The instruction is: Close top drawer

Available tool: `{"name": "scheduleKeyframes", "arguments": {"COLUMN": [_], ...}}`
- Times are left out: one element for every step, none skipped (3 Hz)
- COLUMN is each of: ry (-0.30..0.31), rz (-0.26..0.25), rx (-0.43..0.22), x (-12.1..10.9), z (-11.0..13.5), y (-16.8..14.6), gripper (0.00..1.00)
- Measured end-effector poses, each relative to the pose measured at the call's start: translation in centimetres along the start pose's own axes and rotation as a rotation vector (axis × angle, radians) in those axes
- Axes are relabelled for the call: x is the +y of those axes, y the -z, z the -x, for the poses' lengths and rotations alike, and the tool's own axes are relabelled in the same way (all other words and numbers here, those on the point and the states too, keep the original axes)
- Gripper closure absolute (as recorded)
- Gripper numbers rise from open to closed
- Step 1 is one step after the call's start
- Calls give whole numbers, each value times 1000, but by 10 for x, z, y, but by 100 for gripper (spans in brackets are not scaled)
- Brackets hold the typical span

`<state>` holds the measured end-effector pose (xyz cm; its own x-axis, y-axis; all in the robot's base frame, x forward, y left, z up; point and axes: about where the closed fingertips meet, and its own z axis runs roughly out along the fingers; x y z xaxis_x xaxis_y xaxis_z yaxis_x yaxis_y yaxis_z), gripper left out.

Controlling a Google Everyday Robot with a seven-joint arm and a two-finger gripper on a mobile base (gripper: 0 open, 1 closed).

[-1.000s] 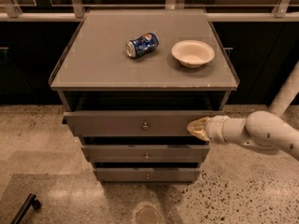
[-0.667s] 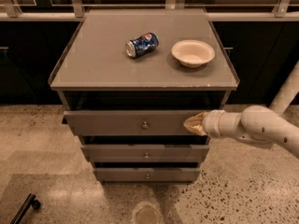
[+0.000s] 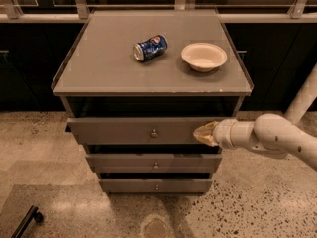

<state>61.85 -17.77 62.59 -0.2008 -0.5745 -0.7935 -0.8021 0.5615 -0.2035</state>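
Shifted slightly toward 9 o'clock since a second ago: gripper (image 3: pixel 205 133), fingers clenched and empty, against the 3 o'clock end of the top drawer (image 3: pixel 114 130), partly open beneath the table (image 3: pixel 109 68). Pushing under way; next, probably a straight shove toward 12 o'clock.

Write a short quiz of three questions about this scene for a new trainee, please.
1. Which two things lie on the cabinet?
2. True or false: the top drawer is fully shut.
3. The gripper is: A at the left end of the top drawer's front; B at the right end of it; C over the cabinet.
Key: 1. a blue can, on its side, and a white bowl. 2. False, it stands partly out. 3. B.
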Motion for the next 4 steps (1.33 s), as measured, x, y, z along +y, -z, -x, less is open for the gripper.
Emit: {"name": "scheduleKeyframes", "arguments": {"ry": [-122,-241,-238,-239], "rz": [45,1,27,30], "rx": [11,74,119,118], "x": [36,78,109,110], "z": [-26,-52,-62,-63], "y": [18,67,76,75], "gripper": [100,81,58,35]}}
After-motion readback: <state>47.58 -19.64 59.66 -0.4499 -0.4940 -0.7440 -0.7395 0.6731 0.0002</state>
